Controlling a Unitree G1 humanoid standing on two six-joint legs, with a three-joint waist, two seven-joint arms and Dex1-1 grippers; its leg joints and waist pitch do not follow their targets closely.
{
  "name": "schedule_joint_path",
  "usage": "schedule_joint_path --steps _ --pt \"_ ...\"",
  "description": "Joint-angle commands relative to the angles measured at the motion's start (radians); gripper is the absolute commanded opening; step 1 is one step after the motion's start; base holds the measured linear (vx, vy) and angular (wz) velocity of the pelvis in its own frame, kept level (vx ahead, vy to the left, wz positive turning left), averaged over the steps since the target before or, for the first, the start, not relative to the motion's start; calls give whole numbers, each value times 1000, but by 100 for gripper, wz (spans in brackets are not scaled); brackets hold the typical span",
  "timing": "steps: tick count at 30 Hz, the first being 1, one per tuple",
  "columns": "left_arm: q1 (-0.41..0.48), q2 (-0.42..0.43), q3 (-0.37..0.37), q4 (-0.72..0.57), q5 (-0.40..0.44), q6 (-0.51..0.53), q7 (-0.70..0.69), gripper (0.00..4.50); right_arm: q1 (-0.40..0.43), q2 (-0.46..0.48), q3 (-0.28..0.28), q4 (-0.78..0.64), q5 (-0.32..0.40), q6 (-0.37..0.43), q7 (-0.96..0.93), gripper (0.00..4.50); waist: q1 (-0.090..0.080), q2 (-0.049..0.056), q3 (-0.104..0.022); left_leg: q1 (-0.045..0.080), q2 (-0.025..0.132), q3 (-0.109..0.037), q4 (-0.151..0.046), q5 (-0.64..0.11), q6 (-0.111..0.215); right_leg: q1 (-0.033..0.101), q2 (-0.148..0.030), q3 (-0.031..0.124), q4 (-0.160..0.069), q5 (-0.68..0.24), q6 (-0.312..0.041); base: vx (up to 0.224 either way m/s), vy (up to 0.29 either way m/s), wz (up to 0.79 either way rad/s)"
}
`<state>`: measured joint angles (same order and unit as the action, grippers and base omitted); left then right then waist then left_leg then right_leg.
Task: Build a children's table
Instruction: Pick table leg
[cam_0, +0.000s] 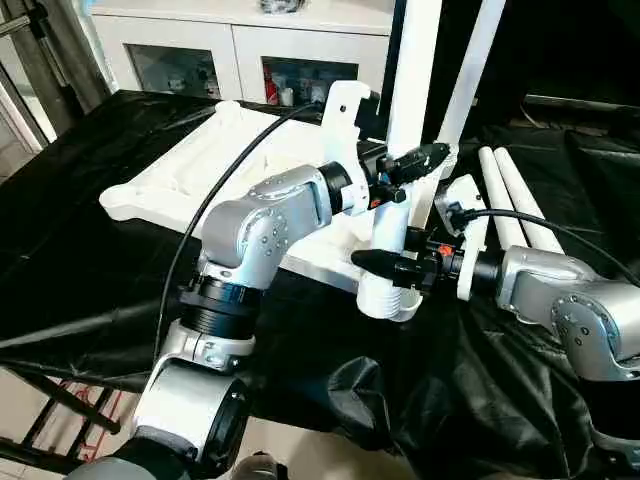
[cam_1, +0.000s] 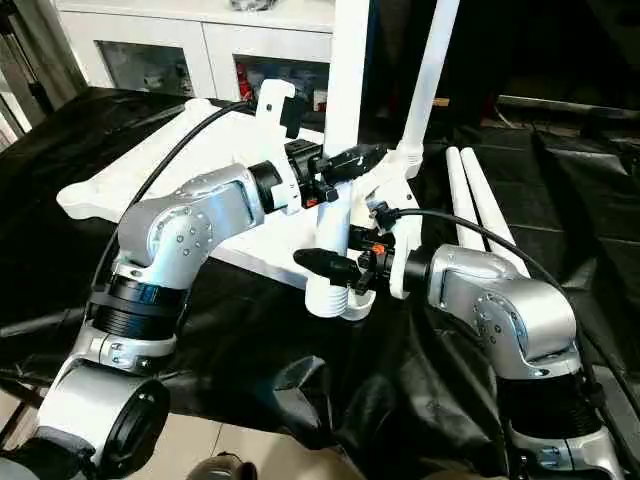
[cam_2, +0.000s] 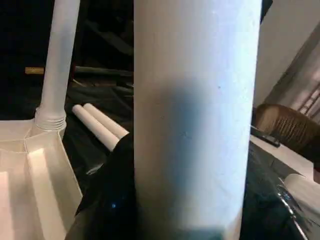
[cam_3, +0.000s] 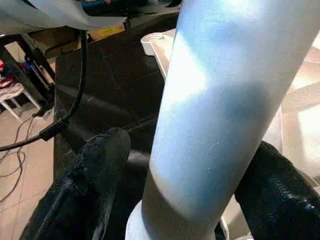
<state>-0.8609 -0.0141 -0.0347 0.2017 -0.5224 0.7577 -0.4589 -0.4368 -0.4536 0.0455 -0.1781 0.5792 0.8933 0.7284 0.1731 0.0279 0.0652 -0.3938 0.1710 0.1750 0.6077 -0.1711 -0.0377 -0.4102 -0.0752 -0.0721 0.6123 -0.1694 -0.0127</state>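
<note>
The white tabletop (cam_0: 200, 170) lies underside up on the black-draped work table. One white leg (cam_0: 412, 60) stands upright in its near right corner socket (cam_0: 388, 298). My left gripper (cam_0: 425, 160) is shut on this leg at mid height. Lower down, just above the socket, my right gripper (cam_0: 385, 262) is shut on the same leg, with a black finger (cam_3: 95, 165) on each side. A second leg (cam_0: 470, 70) stands in the far right corner. Two more legs (cam_0: 515, 200) lie side by side on the cloth to the right.
The black cloth (cam_0: 80, 250) hangs in folds over the work table's front edge, close below the held corner. A white cabinet (cam_0: 240, 50) with glass doors stands behind the table. Black cables run along both forearms.
</note>
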Motion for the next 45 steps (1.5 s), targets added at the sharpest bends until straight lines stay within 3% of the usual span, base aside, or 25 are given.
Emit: schedule_joint_path --steps 1,2,3,11,12,18,21,22,29,42,45 --pt "-13 0 11 -27 -19 11 -20 181 2 4 -7 10 3 12 -2 336 4 -17 -85 14 49 -22 -61 -132 24 59 -77 44 -75 -232 -153 0 0 0" --pt "-12 1 8 -31 -21 13 -23 181 3 6 -7 13 2 12 -5 336 5 -17 -85 13 48 -22 -61 -130 24 60 -78 44 -75 -238 -153 0 0 0" --pt "-11 1 7 -33 -22 14 -26 181 2 7 -8 14 1 13 -7 305 5 -16 -85 14 49 -22 -61 -130 24 59 -78 44 -75 -240 -153 0 0 0" --pt "-15 -6 20 -32 -30 16 -18 181 8 2 4 23 -7 10 -10 254 5 -17 -85 14 49 -22 -61 -128 24 60 -77 44 -74 -230 -154 0 0 0" --pt "-15 -5 21 -32 -31 17 -19 181 10 2 6 22 -8 9 -10 230 5 -17 -85 14 49 -22 -61 -128 24 60 -77 44 -74 -230 -155 0 0 0" --pt "-19 2 24 -28 -31 19 -24 181 16 -1 14 17 -11 4 -7 197 5 -16 -85 14 49 -23 -61 -128 24 60 -77 44 -74 -233 -150 0 0 0" --pt "-20 3 23 -27 -32 18 -25 181 19 -3 16 15 -12 1 -5 196 6 -16 -85 14 49 -22 -61 -128 24 60 -77 44 -75 -236 -149 0 0 0" --pt "-21 4 22 -26 -32 18 -28 181 20 -4 17 12 -12 -4 0 250 5 -15 -85 14 49 -23 -61 -132 23 60 -77 44 -75 -238 -149 0 0 0" --pt "-19 8 8 -31 -29 20 -43 181 23 -16 26 6 -19 -4 0 305 5 -14 -85 15 49 -23 -61 -137 19 60 -77 44 -76 -242 -146 0 0 0" --pt "-13 8 0 -42 -38 29 -59 181 25 -18 24 6 -12 -10 5 307 6 -15 -85 15 50 -23 -61 -135 23 60 -78 44 -75 -237 -152 0 0 0" --pt "-11 7 -1 -47 -41 33 -62 181 23 -17 23 8 -9 -12 4 272 5 -15 -86 14 50 -23 -60 -129 24 60 -78 45 -73 -224 -157 0 0 0"
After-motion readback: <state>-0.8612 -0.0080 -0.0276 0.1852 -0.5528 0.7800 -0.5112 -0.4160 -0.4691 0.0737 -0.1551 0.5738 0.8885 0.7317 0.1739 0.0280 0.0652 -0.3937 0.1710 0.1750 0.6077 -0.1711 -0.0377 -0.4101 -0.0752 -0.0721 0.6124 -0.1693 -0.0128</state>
